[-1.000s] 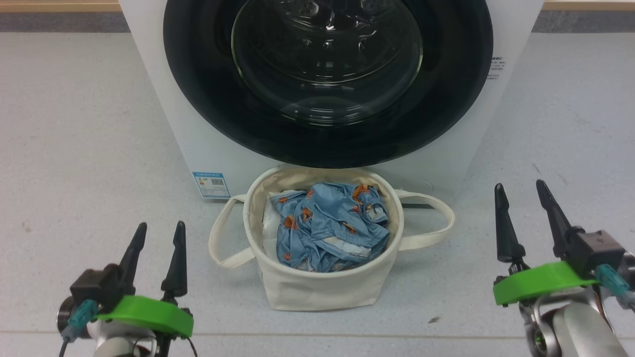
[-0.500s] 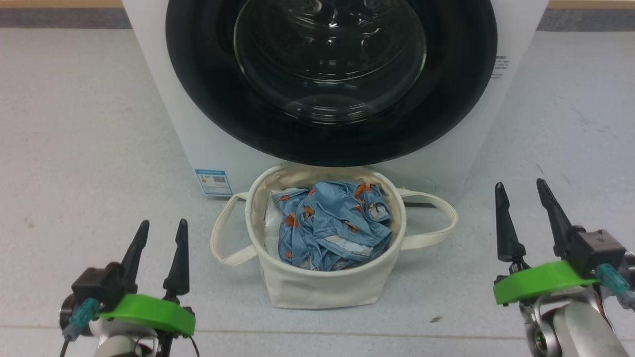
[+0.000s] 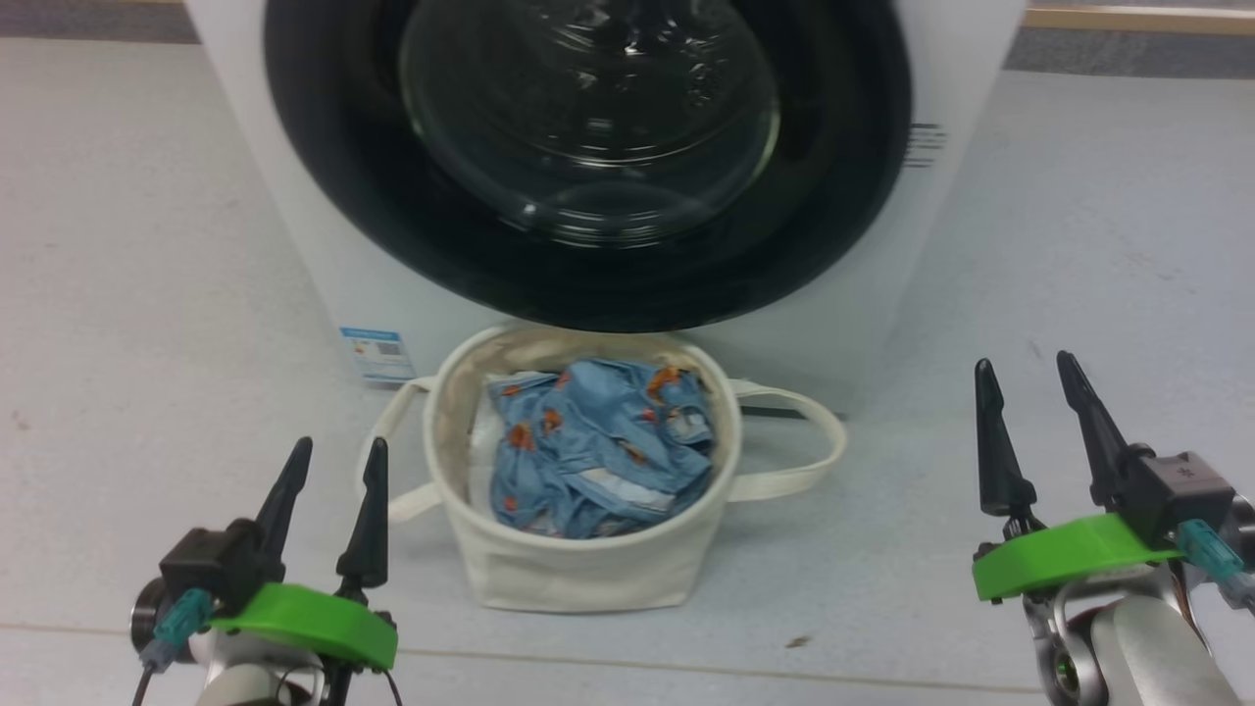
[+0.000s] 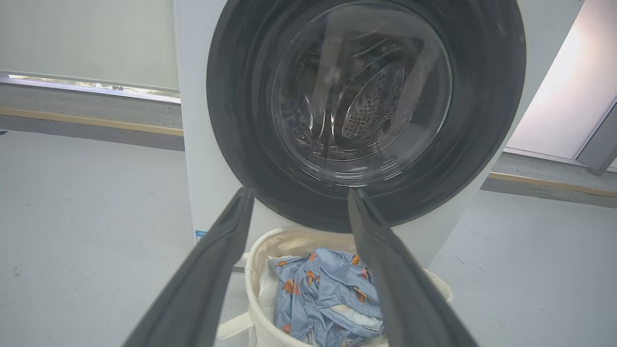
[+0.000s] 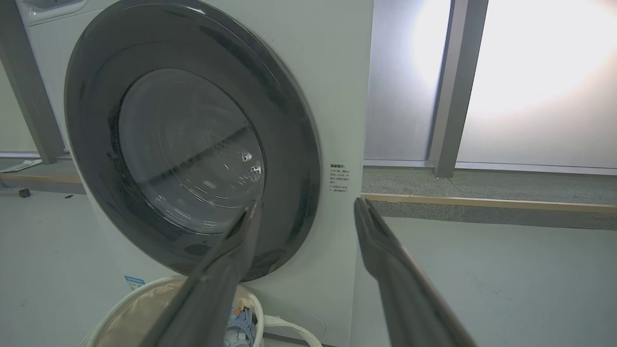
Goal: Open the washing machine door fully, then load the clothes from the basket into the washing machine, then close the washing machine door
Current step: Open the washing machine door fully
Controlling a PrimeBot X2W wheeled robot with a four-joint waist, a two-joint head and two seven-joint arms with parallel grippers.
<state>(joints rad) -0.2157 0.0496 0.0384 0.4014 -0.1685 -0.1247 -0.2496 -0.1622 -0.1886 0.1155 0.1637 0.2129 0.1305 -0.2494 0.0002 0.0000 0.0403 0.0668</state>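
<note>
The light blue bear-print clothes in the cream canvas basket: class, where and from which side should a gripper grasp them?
Probably pinch a raised fold atop the crumpled light blue bear-print clothes, coming from above through the open top of the round cream canvas basket: its soft walls ring the heap, and the creases offer pinchable ridges.

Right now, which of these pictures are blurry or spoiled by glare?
Head view: evenly lit, slightly soft, small glints on the door. Left wrist view: door smeared, left claw out of focus. Right wrist view: window blown out white, right claw blurred.
</note>
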